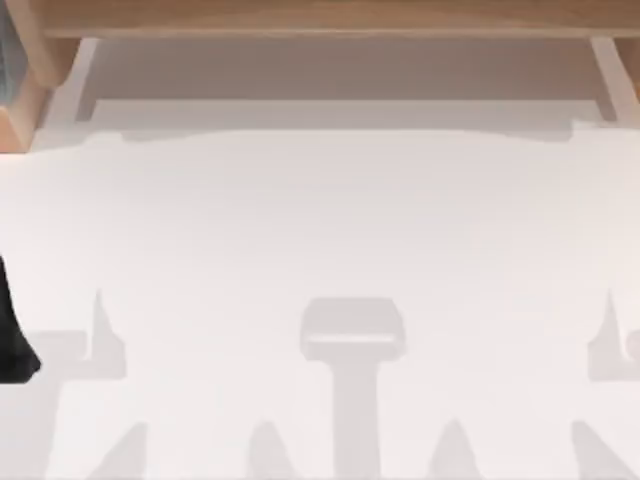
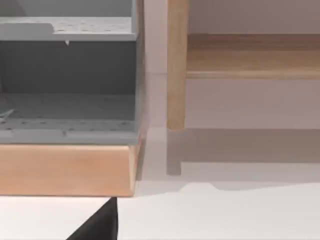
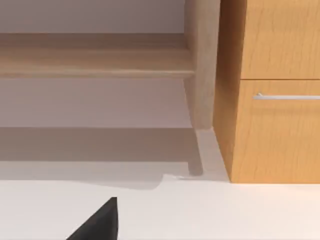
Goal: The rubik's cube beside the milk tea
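The rubik's cube and the milk tea are both out of view. A black part of my left arm (image 1: 12, 340) pokes in at the top view's left edge, low over the white table (image 1: 320, 230). A black wedge of the left gripper (image 2: 97, 225) shows in the left wrist view, above bare tabletop. The right wrist view holds a similar black wedge of the right gripper (image 3: 97, 222), also over bare tabletop. Nothing is seen held by either one.
A wooden shelf (image 1: 320, 15) on legs runs along the back of the table. A grey perforated rack (image 2: 65, 70) on a wooden base stands at the back left. A wooden drawer cabinet (image 3: 280, 125) with a metal handle stands at the back right.
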